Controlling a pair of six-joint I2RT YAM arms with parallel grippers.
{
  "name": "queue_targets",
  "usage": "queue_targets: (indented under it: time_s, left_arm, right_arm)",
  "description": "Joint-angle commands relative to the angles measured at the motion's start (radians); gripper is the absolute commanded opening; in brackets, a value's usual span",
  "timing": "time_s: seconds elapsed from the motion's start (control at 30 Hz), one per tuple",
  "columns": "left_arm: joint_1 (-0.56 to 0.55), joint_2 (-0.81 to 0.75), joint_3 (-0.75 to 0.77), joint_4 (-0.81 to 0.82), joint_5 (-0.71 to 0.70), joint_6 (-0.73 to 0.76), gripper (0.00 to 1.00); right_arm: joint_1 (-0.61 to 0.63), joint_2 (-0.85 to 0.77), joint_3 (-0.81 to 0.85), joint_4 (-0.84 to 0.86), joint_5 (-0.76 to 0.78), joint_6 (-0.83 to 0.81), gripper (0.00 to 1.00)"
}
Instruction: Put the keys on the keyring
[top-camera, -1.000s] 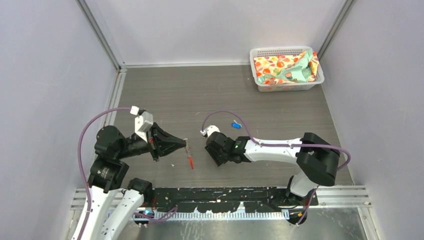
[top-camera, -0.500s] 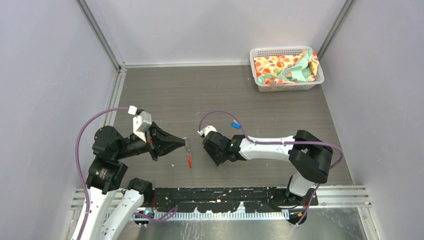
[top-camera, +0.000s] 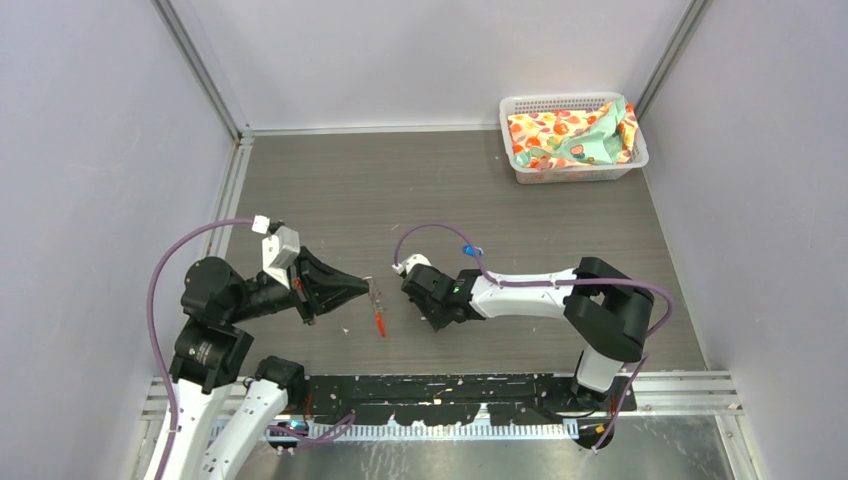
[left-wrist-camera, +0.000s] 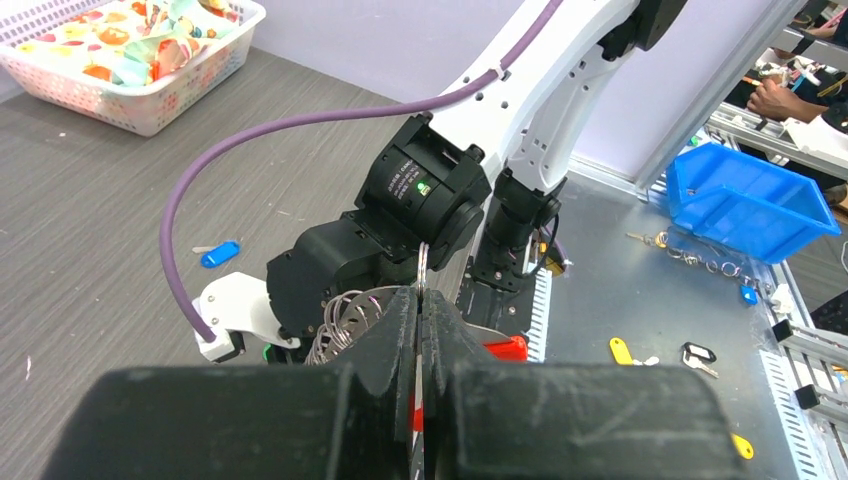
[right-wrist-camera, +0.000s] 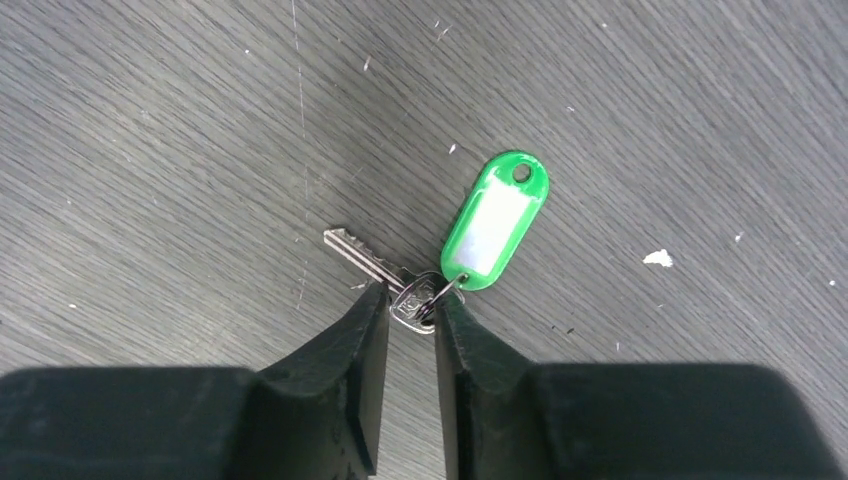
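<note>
The green key (right-wrist-camera: 385, 272), a short silvery blade with a green tag (right-wrist-camera: 495, 220) on a small ring, lies flat on the table. My right gripper (right-wrist-camera: 410, 300) points down over it, jaws narrowly apart, with the key's head between the fingertips. In the top view the right gripper (top-camera: 417, 300) hides this key. The blue key (top-camera: 470, 250) lies on the table just behind the right arm and shows as well in the left wrist view as a blue key (left-wrist-camera: 220, 253). My left gripper (top-camera: 368, 284) is shut on the keyring (top-camera: 378, 308), whose wire loops (left-wrist-camera: 345, 320) and red tag (left-wrist-camera: 505, 348) hang at its tips.
A white basket (top-camera: 520, 165) with colourful cloth stands in the far right corner. Grey walls close the table on three sides. A blue bin (left-wrist-camera: 745, 205) and several loose keys lie on the metal bench beyond the table's near edge.
The right gripper has slid a little left towards the keyring and its jaws have narrowed around the green key's head. The left gripper still holds the keyring, shifted very slightly.
</note>
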Motion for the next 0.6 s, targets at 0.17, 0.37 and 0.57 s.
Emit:
queue_targets:
  time_s: [0.17,0.37,0.57]
  left_arm:
    - [0.002,-0.021,0.042,0.017,0.005,0.009,0.00]
    - [0.002,-0.021,0.038,0.019,0.005,0.002,0.00]
    - [0.002,-0.009,0.040,0.020,0.009,0.002,0.00]
  right_arm:
    - [0.005,-0.063,0.019,-0.004,0.032,-0.001,0.13]
    - [0.000,-0.097,0.009,0.008,0.050,-0.016,0.01]
    - [-0.009,-0.145,-0.013,0.027,0.044,-0.027,0.01]
